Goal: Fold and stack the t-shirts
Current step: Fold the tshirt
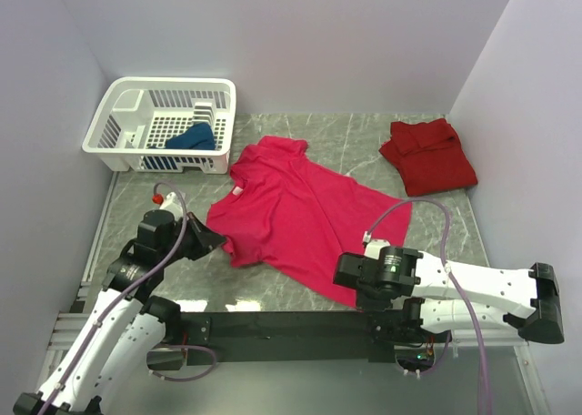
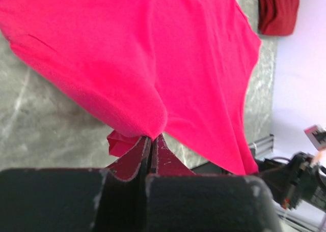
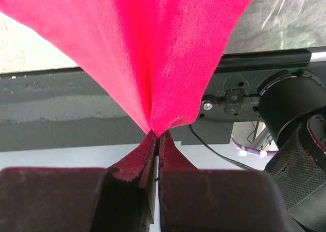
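Grey marbled tabletop [image 1: 346, 137] between pale walls carries your work. The magenta t-shirt [image 1: 300, 215] lies spread in the middle, collar toward the left and hem toward the right, so its long axis runs across the table.

Both of your pinches sit on its near edge. The left gripper [image 2: 151, 138] is clamped shut on cloth at what looks like the near sleeve, though the bunching hides exactly which part. The right gripper [image 3: 155, 135] is clamped shut on the near hem corner. The rest of the shirt lies away from both sets of fingers, so any lengthwise fold likely goes forward, both arms together.

The dark red t-shirt [image 1: 427, 154] sits folded at far right. The dark blue t-shirt [image 1: 191, 139] lies in the white basket [image 1: 109, 128] at far left.
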`<state>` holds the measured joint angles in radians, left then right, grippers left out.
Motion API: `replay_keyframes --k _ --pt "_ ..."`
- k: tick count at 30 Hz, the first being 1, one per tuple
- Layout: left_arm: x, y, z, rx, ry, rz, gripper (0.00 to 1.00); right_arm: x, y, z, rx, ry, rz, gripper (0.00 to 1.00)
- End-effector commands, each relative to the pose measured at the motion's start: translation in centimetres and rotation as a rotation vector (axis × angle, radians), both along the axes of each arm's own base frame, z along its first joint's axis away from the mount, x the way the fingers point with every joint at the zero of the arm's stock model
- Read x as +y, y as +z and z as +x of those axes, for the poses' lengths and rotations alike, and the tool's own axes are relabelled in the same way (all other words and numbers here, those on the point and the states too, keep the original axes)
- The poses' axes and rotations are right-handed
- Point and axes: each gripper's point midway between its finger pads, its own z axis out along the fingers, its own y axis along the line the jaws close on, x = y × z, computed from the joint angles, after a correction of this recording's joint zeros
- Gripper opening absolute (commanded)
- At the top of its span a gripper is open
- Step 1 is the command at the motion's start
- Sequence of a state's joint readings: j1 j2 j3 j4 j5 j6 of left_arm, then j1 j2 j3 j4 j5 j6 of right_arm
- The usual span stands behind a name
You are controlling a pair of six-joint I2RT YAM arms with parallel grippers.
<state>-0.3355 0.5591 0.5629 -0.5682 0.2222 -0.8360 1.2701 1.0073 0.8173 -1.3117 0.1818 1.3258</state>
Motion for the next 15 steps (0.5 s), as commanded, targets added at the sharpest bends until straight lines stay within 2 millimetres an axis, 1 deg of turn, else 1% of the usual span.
replay_keyframes --k 1,4,7,9,10,11,12,13,14,15 --pt "-0.4 0.6 -1.5 0.030 -0.023 -0.046 0.01 -2.9 0.3 -1.4 0.036 -0.004 -0.087 0.00" --pt "-0.1 0.7 -2.0 0.027 -0.010 -0.049 0.01 -2.9 0.1 -1.6 0.031 -0.011 -0.079 0.00" --pt "0.0 1.3 -1.7 0.001 0.010 -0.058 0.01 -2.5 0.1 -1.2 0.005 -0.021 -0.045 0.00" --pt "0.0 1.9 -0.9 -0.029 0.026 -0.071 0.01 -2.3 0.3 -0.5 -0.038 -0.036 -0.017 0.00" --pt "-0.1 1.7 -0.5 -0.026 0.031 -0.072 0.01 -2.2 0.4 -0.2 -0.055 -0.052 -0.007 0.00" --pt "-0.5 2.5 0.4 -0.067 0.029 -0.092 0.01 -2.0 0.4 0.1 -0.071 -0.062 0.004 0.00" --pt "-0.7 2.5 0.8 -0.071 0.022 -0.095 0.01 -2.1 0.4 0.7 -0.107 -0.073 0.001 0.00" --pt "-1.0 1.8 1.4 -0.053 0.021 -0.088 0.01 -2.0 0.4 1.1 -0.123 -0.090 0.008 0.00" --pt "-1.1 1.6 1.9 -0.051 0.021 -0.083 0.00 -1.7 0.3 1.4 -0.140 -0.097 0.019 0.00" --pt "-1.3 2.0 2.6 -0.079 0.014 -0.081 0.00 -1.7 0.3 2.2 -0.175 -0.109 0.012 0.00"
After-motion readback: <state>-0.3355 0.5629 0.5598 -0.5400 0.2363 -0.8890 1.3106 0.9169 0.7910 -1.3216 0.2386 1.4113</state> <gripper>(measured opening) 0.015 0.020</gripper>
